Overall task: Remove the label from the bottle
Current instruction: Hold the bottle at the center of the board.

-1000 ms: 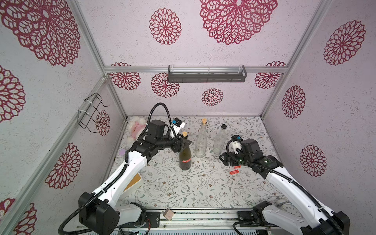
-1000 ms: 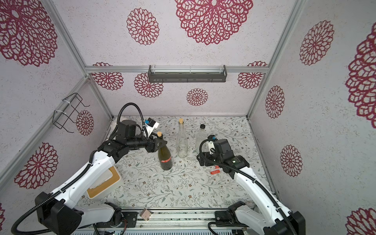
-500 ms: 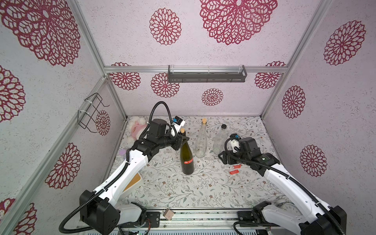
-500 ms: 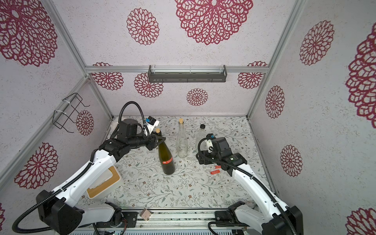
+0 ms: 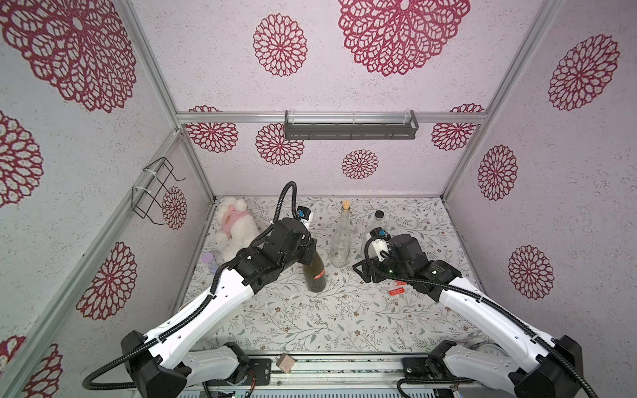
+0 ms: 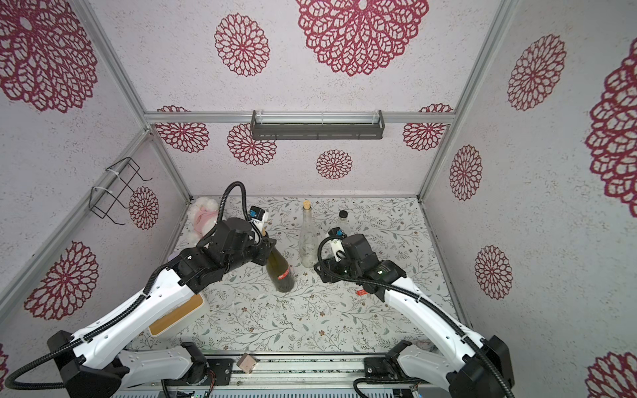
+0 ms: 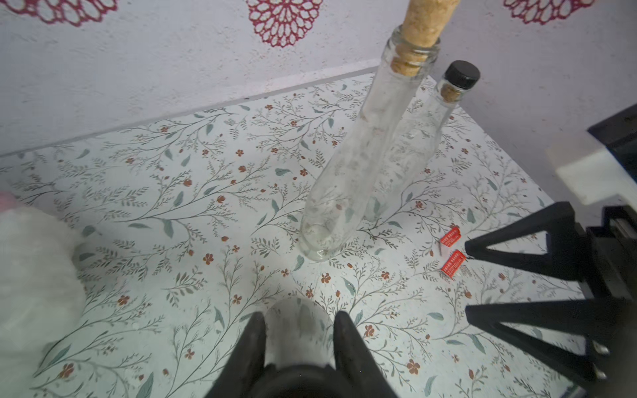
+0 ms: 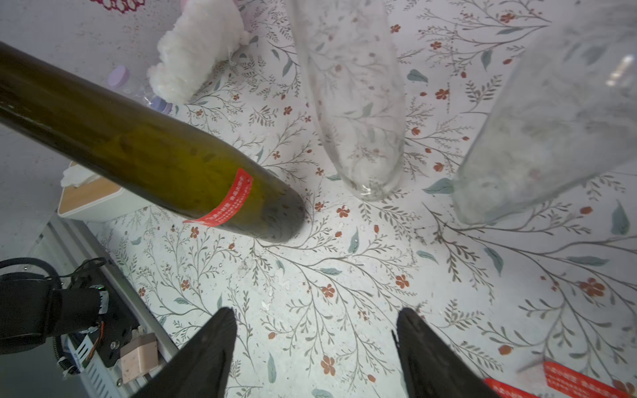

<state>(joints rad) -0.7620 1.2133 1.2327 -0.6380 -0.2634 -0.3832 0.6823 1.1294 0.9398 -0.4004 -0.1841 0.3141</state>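
Left claw point(image 5: 307, 254) tight around neck of tilted green bottle point(image 5: 315, 276)

My left arm point(image 5: 220, 303) reaches from lower left to frame centre, left gripper point(image 7: 299, 315) clamped on the bottle point(image 5: 315, 277) neck. My right arm point(image 5: 482, 310) enters from lower right, right gripper point(image 8: 315, 310) jaws well apart.
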